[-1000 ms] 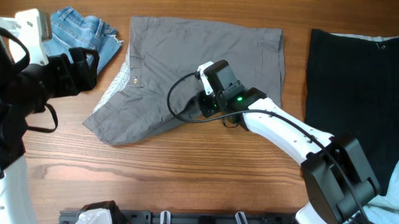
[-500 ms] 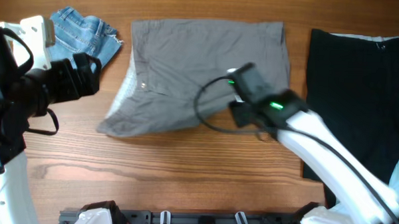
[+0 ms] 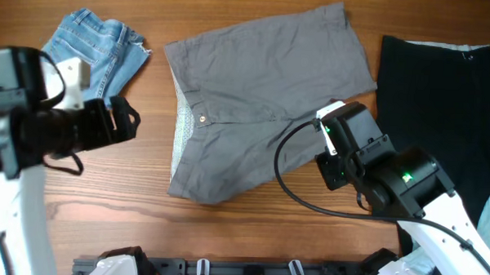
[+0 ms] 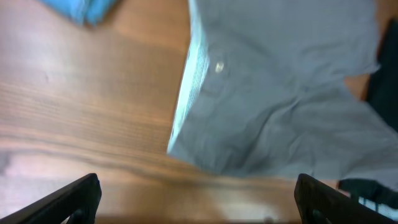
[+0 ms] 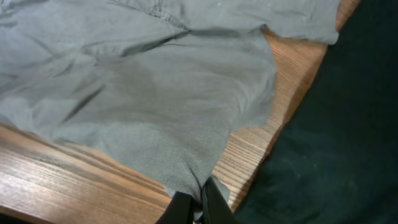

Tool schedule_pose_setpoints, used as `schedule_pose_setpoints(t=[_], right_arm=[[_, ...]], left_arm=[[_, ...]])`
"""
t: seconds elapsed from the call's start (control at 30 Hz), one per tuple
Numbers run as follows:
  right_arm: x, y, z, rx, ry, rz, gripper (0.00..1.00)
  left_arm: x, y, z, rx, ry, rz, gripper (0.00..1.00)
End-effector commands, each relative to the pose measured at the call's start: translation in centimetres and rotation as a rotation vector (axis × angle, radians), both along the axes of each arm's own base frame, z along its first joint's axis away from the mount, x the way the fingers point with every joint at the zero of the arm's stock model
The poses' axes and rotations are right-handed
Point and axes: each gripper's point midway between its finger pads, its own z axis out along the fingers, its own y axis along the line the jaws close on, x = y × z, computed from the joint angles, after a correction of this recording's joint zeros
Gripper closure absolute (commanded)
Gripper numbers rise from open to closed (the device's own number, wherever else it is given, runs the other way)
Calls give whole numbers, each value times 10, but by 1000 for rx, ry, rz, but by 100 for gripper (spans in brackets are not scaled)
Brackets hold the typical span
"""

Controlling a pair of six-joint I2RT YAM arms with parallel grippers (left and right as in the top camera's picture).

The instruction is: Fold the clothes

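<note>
Beside the black garment [image 3: 442, 112], on its left with a strip of bare wood between, lie the grey shorts [image 3: 263, 89], partly lifted off the table [image 3: 104, 206]. The waistband faces away from the black garment, showing the button [image 3: 203, 118] and the pale speckled lining.

Compared with half a second ago, the shorts have turned. Their far edge no longer runs level; the corner nearest the black garment now sits higher, and the waistband end has swung toward the near side.

The right gripper [image 5: 194, 205] has left the middle of the shorts and now stands at the leg hem facing the black garment. Its fingers are pressed together on a pinch of grey hem, and the cloth rises into them.

The left gripper [image 4: 198, 202] is on the far side of the shorts from the black garment, slightly closer to the waistband than before. Its fingers are spread wide and hold nothing.

The blue denim shorts [image 3: 101, 43] lie beyond it, farthest from the black garment.
</note>
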Motion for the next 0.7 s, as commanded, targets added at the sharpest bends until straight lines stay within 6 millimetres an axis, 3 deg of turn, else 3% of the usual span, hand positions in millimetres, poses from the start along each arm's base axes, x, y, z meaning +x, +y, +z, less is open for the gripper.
schedule_pose_setpoints(t=[0.0,0.1,0.27,0.37,0.47,0.63,0.67], right_arm=[[-1,2,-6,2,37,-13,96],[-1,2,-8,-3,47,-15,96],[-1,2,-9,-3,49,-17,96],[-1,2,-9,1,49,-25,96],[-1,2,-9,3,49,-31,96],[-1,2,-9,3,49,-31,96],[-1,2,-9,4,49,-33,96]], left_arm=[[-6,-10,-43,-74,156,-5,2],[-10,-12,-74,-101,236,15,10],[-19,-16,-141,-155,358,127,11],[-30,-28,-179,-231,410,148,14],[-41,-36,-208,-280,442,160,27],[-58,-41,-249,-309,483,234,31],[-63,-49,-259,-354,488,235,36]])
